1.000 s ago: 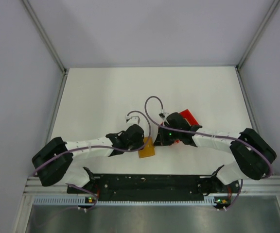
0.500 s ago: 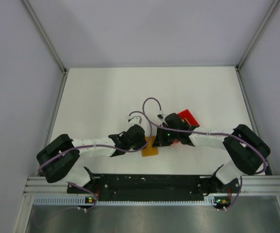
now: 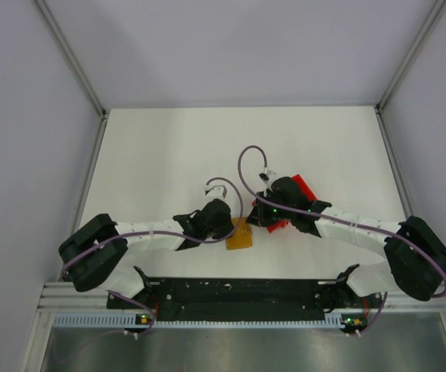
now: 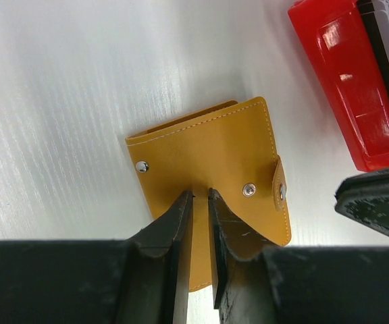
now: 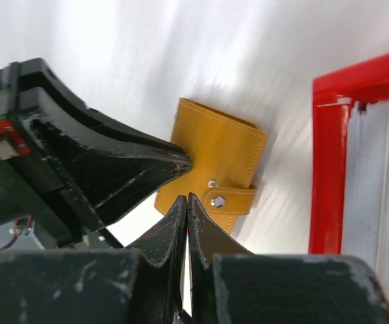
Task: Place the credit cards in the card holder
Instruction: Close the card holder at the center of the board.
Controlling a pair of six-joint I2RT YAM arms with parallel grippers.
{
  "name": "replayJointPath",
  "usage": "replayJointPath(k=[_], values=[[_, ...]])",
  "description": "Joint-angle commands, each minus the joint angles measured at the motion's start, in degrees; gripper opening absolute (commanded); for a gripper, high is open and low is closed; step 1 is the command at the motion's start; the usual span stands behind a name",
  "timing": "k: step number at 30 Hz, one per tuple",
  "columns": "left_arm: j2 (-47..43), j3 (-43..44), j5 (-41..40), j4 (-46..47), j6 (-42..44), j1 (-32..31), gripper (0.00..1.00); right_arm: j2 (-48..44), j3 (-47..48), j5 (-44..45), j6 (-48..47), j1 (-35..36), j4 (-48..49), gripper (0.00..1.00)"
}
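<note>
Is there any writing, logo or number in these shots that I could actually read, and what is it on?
No text can be read anywhere.
card holder: plain orange leather with stitching and metal snaps, no lettering.
red tray: glossy plastic, no label showing.
cards stacked in the tray: only their edges show, so any print is hidden.

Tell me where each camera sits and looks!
Top external: high behind the bases, looking down at the table; left arm and right arm show.
Left wrist: on the left arm, facing past the left gripper at the card holder.
Right wrist: on the right arm, facing past its shut right gripper.
All share the card holder and red tray.
</note>
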Motion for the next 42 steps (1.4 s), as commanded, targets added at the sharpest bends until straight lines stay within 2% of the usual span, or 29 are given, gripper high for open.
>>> replayJointPath(k=[1,6,10,14,16,25,33,39,42], values=[[1.53,-0.13,1.93,-1.21,1.18,0.01,0.22,1.83,-0.64,3.99,-0.77,-0.11,-4.01,0.0],[0.21,0.83,3.77,-1.38,2.5,-0.16,0.33,4.3,-1.87,3.64,0.2,-0.11,-3.31,0.0],[-1.37,-0.57,6.58,1.33,4.51,-0.25,0.35,4.04,-3.02,3.72,0.73,-0.11,-2.25,0.0],[-0.41,-0.92,9.31,2.57,5.84,-0.25,0.33,4.3,-3.28,2.76,1.26,-0.11,-1.03,0.0],[0.47,-1.1,8.88,1.87,5.4,-0.34,0.28,4.48,-3.2,2.05,1.43,-0.11,-0.76,0.0],[3.28,-2.07,8.17,2.13,5.22,-0.34,0.18,6.67,-3.11,0.29,1.34,-0.02,1.27,0.0],[4.96,-1.71,8.52,2.39,5.75,-0.78,0.17,9.05,-2.85,-0.14,1.0,-0.11,1.53,0.0],[4.96,-1.27,8.87,2.31,6.46,-0.87,0.17,9.4,-3.81,-5.42,1.34,-0.11,6.97,0.0],[4.78,-0.84,8.0,1.17,6.19,-0.87,0.2,8.62,-3.64,-6.56,1.08,-0.11,7.42,0.01]])
